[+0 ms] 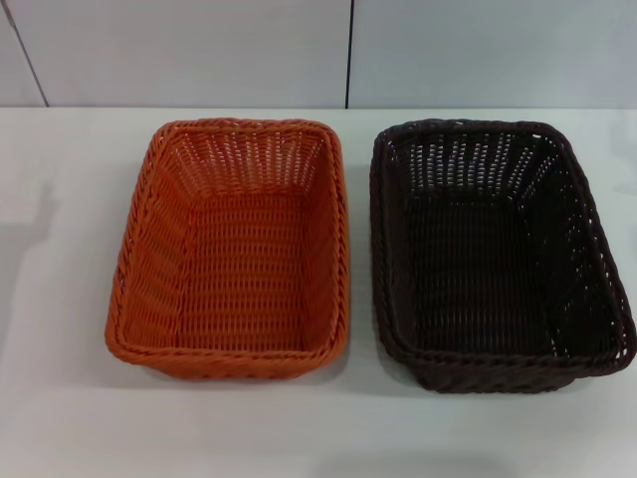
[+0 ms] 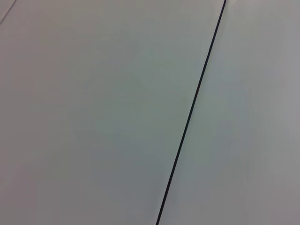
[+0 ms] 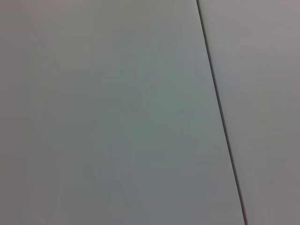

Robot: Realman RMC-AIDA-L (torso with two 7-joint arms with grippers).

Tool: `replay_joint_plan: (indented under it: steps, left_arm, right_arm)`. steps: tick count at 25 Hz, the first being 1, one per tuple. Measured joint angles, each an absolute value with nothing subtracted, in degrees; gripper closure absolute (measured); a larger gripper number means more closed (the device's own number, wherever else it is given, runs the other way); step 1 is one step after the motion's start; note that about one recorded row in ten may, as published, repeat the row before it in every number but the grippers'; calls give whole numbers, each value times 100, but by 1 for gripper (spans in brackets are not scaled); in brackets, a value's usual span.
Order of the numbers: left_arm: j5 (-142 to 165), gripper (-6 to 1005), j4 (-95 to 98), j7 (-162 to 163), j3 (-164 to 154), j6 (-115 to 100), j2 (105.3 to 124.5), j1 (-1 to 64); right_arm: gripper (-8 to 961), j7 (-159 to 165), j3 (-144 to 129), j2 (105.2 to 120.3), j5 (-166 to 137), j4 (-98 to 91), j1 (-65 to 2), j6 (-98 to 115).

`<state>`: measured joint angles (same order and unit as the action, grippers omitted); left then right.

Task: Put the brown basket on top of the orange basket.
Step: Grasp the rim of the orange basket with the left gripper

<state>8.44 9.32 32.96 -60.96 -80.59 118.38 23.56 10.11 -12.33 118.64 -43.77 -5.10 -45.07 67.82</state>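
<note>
In the head view, the orange basket (image 1: 149,329) sits upright and empty on the white table, left of centre. To its right, a small gap away, the brown basket (image 1: 607,299) stands upright and empty, its long side parallel to the orange one. Neither gripper nor arm appears in the head view. Both wrist views show only a pale panelled surface with a dark seam (image 2: 190,117) (image 3: 220,117), with no fingers in sight.
The white table (image 1: 60,299) stretches around both baskets, with bare surface to the left and along the front edge. Behind the baskets rises a pale wall (image 1: 199,50) with dark vertical seams.
</note>
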Motion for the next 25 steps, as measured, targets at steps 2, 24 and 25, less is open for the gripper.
replay_joint_plan:
  steps: [2, 24, 25]
  left_arm:
    - [844, 186, 932, 3296, -6096, -8059, 11838, 2356]
    - [844, 185, 896, 3243, -6176, -8009, 11839, 2417]
    - [844, 185, 896, 3243, -6184, -8003, 11839, 2417]
  right_arm:
    - [378, 1011, -1234, 11864, -4377, -510, -4518, 6774]
    - [378, 1011, -1195, 11855, -4377, -510, -4608, 6697]
    - [378, 1011, -1195, 11855, -4377, -510, -4613, 6696]
